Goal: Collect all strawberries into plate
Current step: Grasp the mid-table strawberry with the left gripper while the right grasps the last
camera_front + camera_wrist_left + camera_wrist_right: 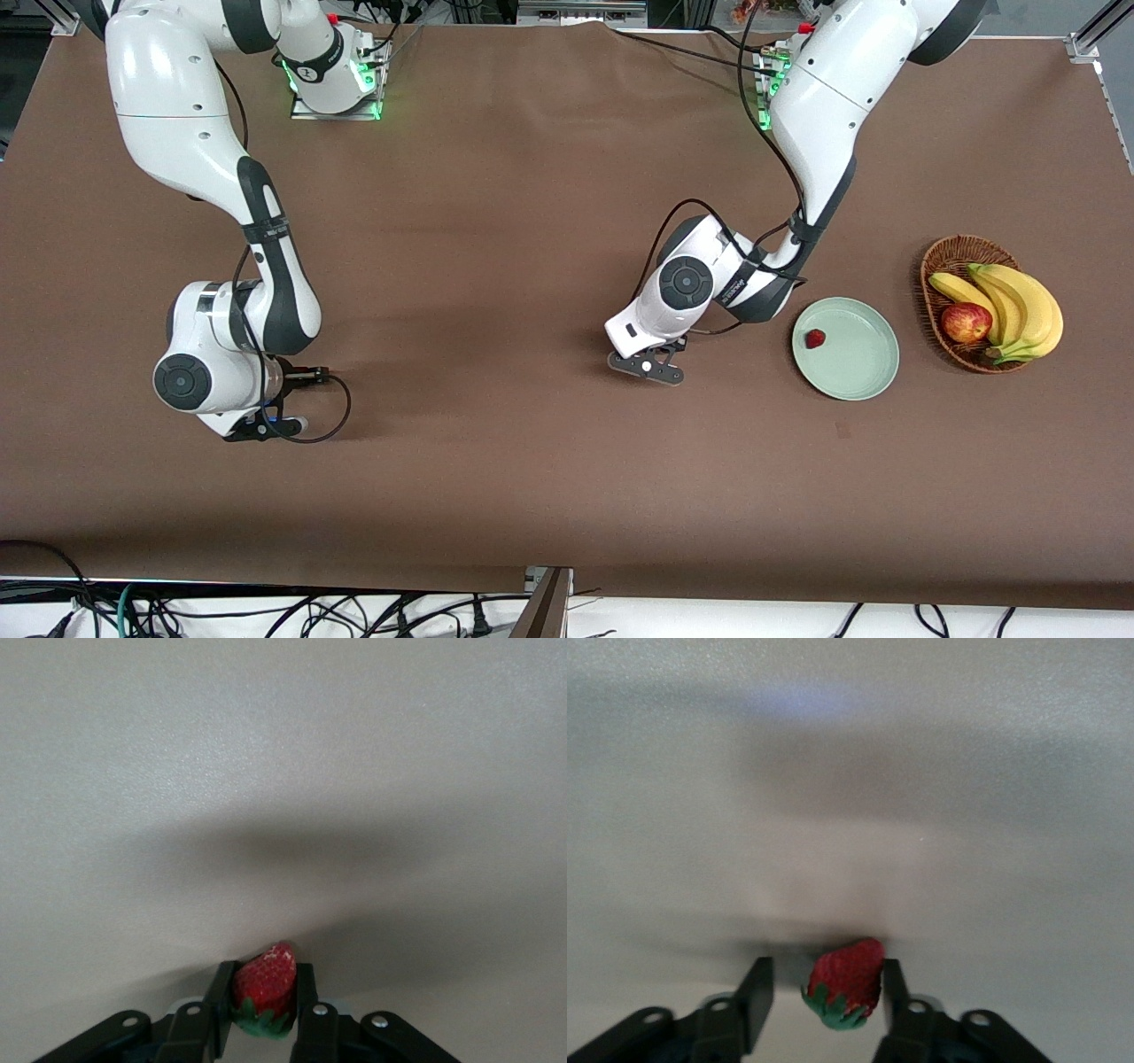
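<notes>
My left gripper is low over the table, toward the middle from the plate. In the left wrist view it is shut on a strawberry, with both fingers against the berry. A second strawberry lies in the pale mint-green plate near its rim. My right gripper is low at the right arm's end of the table. In the right wrist view it is open around a third strawberry. One finger touches the berry and the other stands apart. The front view hides both of these berries.
A brown wicker basket with bananas and a red-yellow apple stands beside the plate at the left arm's end. Brown cloth covers the table. Cables hang along the table's front edge.
</notes>
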